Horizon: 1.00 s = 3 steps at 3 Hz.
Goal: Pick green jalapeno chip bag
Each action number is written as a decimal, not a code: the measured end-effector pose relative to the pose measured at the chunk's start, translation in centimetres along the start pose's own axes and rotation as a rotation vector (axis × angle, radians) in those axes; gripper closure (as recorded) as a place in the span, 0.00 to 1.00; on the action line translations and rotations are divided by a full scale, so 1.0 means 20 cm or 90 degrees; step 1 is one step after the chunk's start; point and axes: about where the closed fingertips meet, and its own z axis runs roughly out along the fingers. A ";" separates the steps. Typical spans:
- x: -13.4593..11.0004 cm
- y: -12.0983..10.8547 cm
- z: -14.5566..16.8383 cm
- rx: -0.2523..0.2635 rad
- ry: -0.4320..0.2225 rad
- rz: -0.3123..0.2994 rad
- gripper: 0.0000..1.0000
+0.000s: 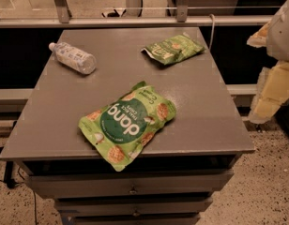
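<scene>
The green jalapeno chip bag (173,48) is small, flat and dark olive-green with a white slanted logo. It lies at the back right of the grey table top (64,111). My gripper (270,93) shows as pale yellow and white parts at the right edge of the camera view. It is beyond the table's right side, apart from the bag and to the right of it. Nothing shows in the gripper.
A larger lime-green "dang" pouch (127,124) lies at the front middle, overhanging the front edge. A clear plastic bottle (72,57) lies on its side at the back left. Drawers (133,187) sit below the top. A rail (135,20) runs behind the table.
</scene>
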 end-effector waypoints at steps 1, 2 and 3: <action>0.00 0.00 0.00 0.003 -0.002 0.000 0.00; -0.02 -0.10 0.08 0.019 -0.045 0.004 0.00; -0.02 -0.30 0.26 0.052 -0.124 0.014 0.00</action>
